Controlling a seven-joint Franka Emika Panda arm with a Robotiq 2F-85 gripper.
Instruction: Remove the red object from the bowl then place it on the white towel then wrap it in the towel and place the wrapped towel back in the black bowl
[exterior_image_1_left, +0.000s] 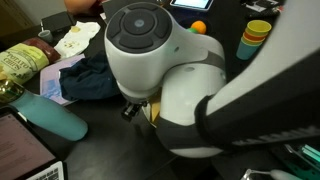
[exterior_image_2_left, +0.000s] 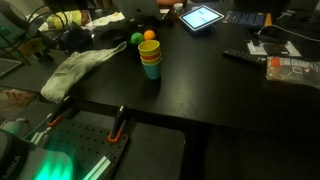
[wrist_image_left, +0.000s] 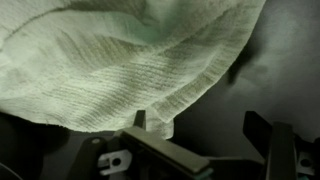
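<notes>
The white towel (wrist_image_left: 120, 60) fills the upper part of the wrist view, lying crumpled on the black table. It also shows in an exterior view (exterior_image_2_left: 80, 70), left of the stacked cups. My gripper (wrist_image_left: 200, 130) is open and empty. A corner of the towel reaches down to its left finger, and its right finger is over bare table. The red object and the black bowl do not show in any view. The white arm (exterior_image_1_left: 170, 70) blocks most of an exterior view.
Stacked coloured cups (exterior_image_2_left: 150, 58) stand mid-table with a green ball (exterior_image_2_left: 137, 39) and an orange ball (exterior_image_2_left: 150, 35) behind them. A tablet (exterior_image_2_left: 201, 17), a remote (exterior_image_2_left: 243, 57) and packets lie at the back. Cloths, a teal bottle (exterior_image_1_left: 55, 117) and clutter sit beside the arm.
</notes>
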